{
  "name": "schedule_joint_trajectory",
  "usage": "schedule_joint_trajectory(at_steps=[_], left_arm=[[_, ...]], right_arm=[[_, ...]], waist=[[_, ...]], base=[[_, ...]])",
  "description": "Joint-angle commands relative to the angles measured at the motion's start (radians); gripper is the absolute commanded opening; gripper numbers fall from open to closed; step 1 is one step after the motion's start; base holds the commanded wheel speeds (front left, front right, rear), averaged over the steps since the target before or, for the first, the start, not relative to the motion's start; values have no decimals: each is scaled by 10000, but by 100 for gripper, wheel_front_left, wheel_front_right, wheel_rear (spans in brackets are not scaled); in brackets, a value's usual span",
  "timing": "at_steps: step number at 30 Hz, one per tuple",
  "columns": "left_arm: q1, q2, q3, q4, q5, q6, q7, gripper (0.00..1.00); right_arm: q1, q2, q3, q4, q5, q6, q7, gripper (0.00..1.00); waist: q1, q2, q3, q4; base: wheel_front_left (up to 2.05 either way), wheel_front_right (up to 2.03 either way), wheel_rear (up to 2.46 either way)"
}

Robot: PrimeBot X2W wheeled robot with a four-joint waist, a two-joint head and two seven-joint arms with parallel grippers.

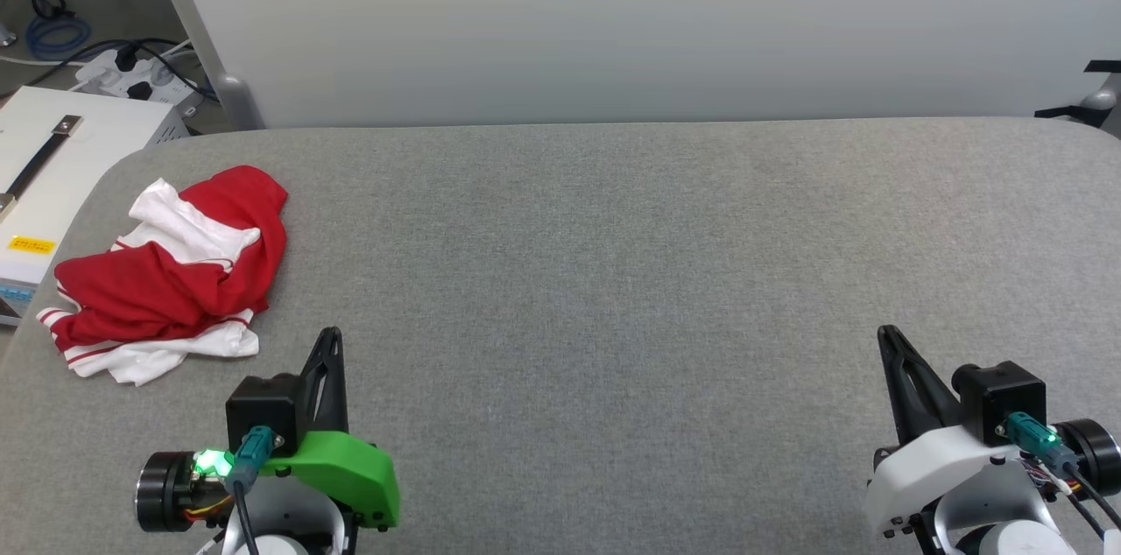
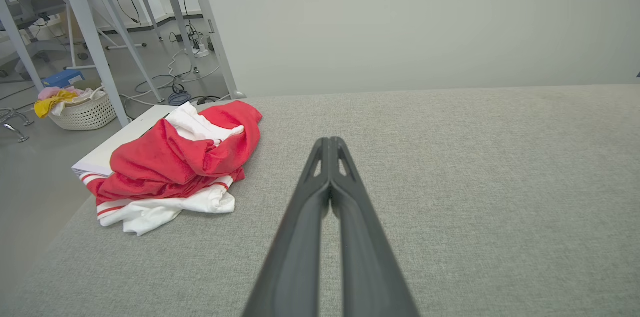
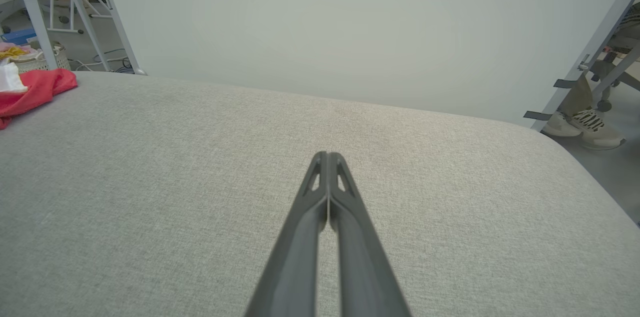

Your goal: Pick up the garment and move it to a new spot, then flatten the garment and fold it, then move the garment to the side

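Observation:
The garment (image 1: 166, 279) lies crumpled in a red and white heap near the left edge of the grey table (image 1: 613, 275). Its striped white sleeves stick out at the front of the heap. In the left wrist view the garment (image 2: 175, 162) sits ahead and to the left of my left gripper (image 2: 330, 141), which is shut and empty. In the head view that left gripper (image 1: 331, 334) hovers just right of and nearer than the heap, not touching it. My right gripper (image 1: 886, 332) is shut and empty over the table's right part. A red corner of the garment (image 3: 35, 89) shows at the far left of the right wrist view, far from the right gripper (image 3: 327, 155).
A white box (image 1: 52, 179) stands beside the table's left edge, with cables and a power strip (image 1: 131, 78) on the floor behind it. A pale wall runs along the table's far edge. A laundry basket (image 2: 82, 109) sits on the floor. A person's shoes (image 3: 582, 124) show beyond the table's right corner.

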Motion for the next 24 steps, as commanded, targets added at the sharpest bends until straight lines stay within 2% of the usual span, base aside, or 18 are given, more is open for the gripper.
schedule_joint_trajectory(at_steps=[1, 24], left_arm=[[-139, -43, 5, -22, 97, -39, -9, 0], [-139, -43, 5, -22, 97, -39, -9, 0]], right_arm=[[-161, -3, 3, 20, -97, -6, 28, 0], [-161, -3, 3, 20, -97, -6, 28, 0]], waist=[[0, 0, 0, 0], [0, 0, 0, 0]], base=[[0, 0, 0], [0, 0, 0]])
